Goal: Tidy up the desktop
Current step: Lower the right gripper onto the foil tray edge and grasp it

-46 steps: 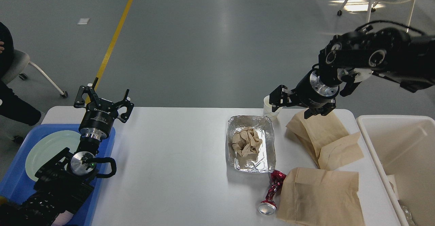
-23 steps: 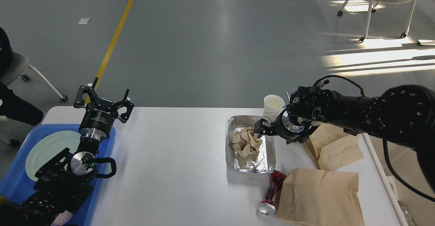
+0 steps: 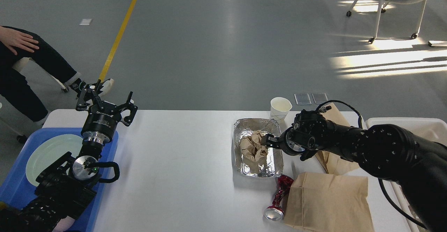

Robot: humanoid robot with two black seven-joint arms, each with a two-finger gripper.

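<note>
The table [image 3: 181, 162] is a white matte top with rounded corners, filling the lower view. Nearest, a flat brown paper bag [image 3: 330, 202] lies at the right front edge, a crushed red can [image 3: 279, 199] touching its left side. Beyond them a foil tray [image 3: 244, 167] holds crumpled brown paper [image 3: 253, 146]; the right hand [image 3: 268, 141] reaches into it, its grip impossible to tell. The middle stretch lies bare. The left hand [image 3: 104, 101] hovers open above a blue tray [image 3: 21, 186]. A paper cup [image 3: 280, 108] stands at the far edge.
</note>
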